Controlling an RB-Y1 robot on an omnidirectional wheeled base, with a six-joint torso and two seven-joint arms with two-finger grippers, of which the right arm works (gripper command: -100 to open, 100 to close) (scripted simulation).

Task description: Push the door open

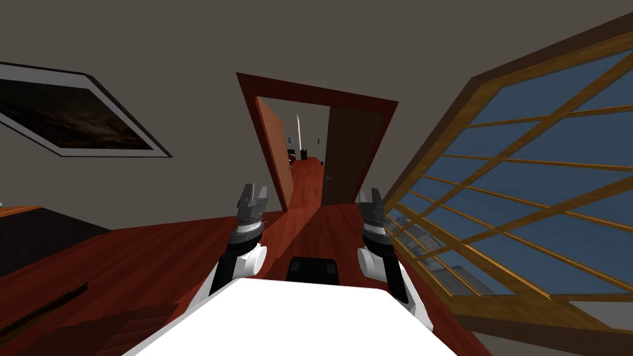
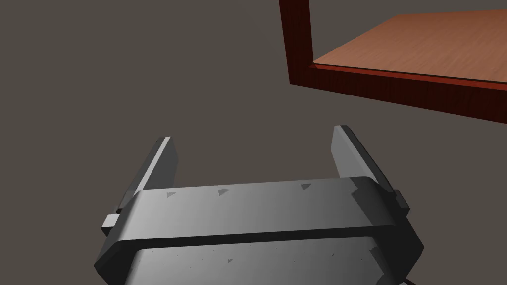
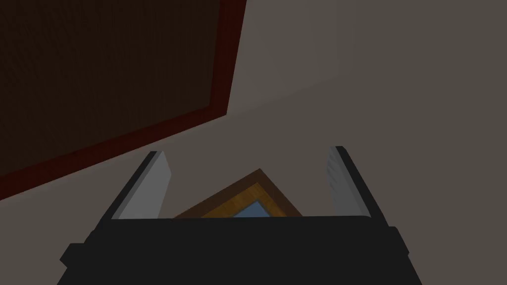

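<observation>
No readable text, label, brand, number or sign on any surface here.

Left pincer (image 2: 253,136) spread wide, grey wall (image 2: 124,64) ahead, red door frame (image 2: 297,44), orange-brown door (image 2: 421,44)

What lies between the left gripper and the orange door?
Between the left gripper and the door lie a strip of grey wall and the red door frame, as the head view shows.

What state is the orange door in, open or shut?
Open: the orange door stands angled off its frame, and the floor beyond shows through the gap.
</observation>
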